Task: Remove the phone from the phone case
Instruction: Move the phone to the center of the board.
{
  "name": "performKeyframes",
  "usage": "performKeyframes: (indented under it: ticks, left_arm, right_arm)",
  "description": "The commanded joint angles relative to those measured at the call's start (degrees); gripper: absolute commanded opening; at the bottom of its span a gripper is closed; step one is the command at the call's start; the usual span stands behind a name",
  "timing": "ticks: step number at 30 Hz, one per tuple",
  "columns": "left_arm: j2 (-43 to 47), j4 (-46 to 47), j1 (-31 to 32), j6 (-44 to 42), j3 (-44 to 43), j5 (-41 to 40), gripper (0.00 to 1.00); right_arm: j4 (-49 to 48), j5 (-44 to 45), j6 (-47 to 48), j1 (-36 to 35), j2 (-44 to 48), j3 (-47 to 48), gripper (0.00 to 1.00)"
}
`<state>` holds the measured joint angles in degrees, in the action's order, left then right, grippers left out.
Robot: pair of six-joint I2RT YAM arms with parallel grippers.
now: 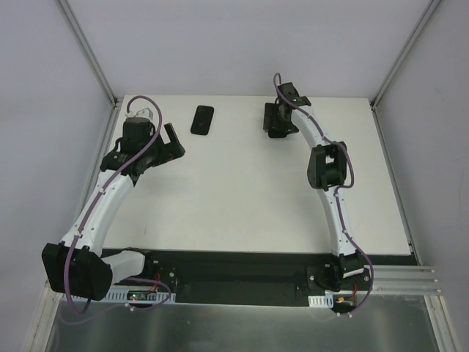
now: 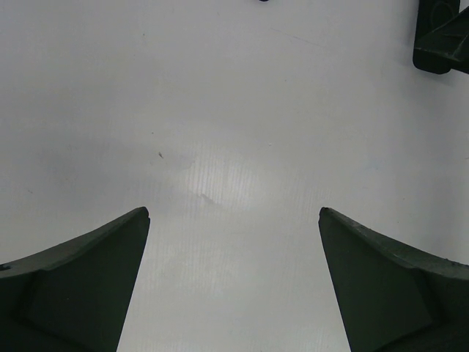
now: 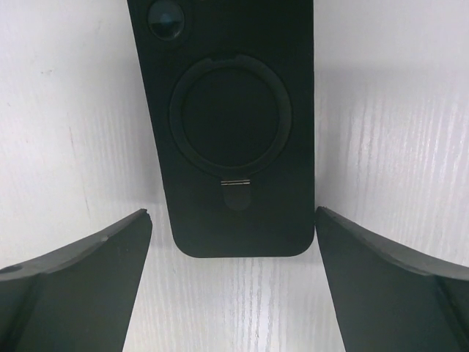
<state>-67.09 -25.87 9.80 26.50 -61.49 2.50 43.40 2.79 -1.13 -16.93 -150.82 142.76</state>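
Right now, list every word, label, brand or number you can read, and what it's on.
No readable text anywhere.
Phone case: plain black back with a ring, no print.
Left gripper and right gripper: open, bare, unmarked.
Small board at the left arm's base: too small to read.

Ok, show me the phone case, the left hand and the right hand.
phone case (image 3: 230, 116), right wrist view, centre of its ring.
left hand (image 2: 233, 214), left wrist view, midway between its open fingertips.
right hand (image 3: 233, 213), right wrist view, midway between its open fingertips.
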Motion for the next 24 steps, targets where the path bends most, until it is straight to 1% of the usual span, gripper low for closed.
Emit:
performKeyframes:
  ticks: [1,4,5,6,8,9,11,12,16,19,20,21,23,24]
  left_arm:
    - [1.4,0.5,0.5,-1.1,-2.4,0.0,0.99]
    - [1.4,0.4,0.5,-1.4,-2.4,-0.1,0.99]
    - [1.3,0.4,0.5,-1.4,-2.4,-0.1,0.99]
    - [1.3,0.3,0.5,-1.5,-2.4,-0.1,0.99]
    - [1.2,0.3,0.5,-1.5,-2.5,-0.1,0.99]
    - [1.3,0.3,0.5,-1.6,-2.5,-0.1,0.99]
    - [1.2,0.3,0.5,-1.8,-2.5,-0.1,0.99]
    - [1.3,0.3,0.5,-1.7,-2.6,-0.3,0.99]
    - [1.0,0.2,0.5,-1.7,-2.7,0.0,0.99]
    - [0.7,0.0,0.5,-1.9,-2.9,0.4,0.99]
    - [0.5,-0.1,0.5,-2.0,-3.0,0.5,0.99]
    - [0.4,-0.3,0.5,-2.1,-3.3,0.7,0.99]
    - [-0.1,-0.6,0.5,-2.0,-3.6,1.3,0.99]
    - [-0.1,-0.6,0.5,-2.0,-3.7,1.7,0.99]
  right_arm:
    - [3.3,2.7,0.0,-1.2,-0.3,1.6,0.96]
    - [3.7,4.9,0.2,-1.8,-0.3,1.8,0.97]
    - [3.7,5.6,0.2,-1.9,-0.3,1.8,0.99]
    - [3.7,6.0,0.2,-2.1,-0.2,1.8,0.91]
    - [3.6,6.9,0.3,-2.1,0.0,1.6,0.84]
    - [3.6,7.1,0.3,-2.2,0.1,1.5,0.75]
    - [3.5,7.4,0.2,-2.2,0.2,0.9,0.68]
    - [3.4,7.5,0.2,-2.2,0.6,0.7,0.63]
    - [2.8,7.4,-0.1,-2.3,2.2,-1.9,0.54]
    - [1.0,4.8,-1.4,-2.2,5.6,-7.1,0.48]
    - [0.1,3.4,-1.9,-2.2,6.7,-10.6,0.45]
    - [-0.4,2.8,-2.5,-2.1,8.9,-12.3,0.39]
    - [-1.3,1.1,-3.3,-2.3,11.1,-16.3,0.35]
    - [-1.8,0.4,-3.4,-2.3,13.4,-20.6,0.33]
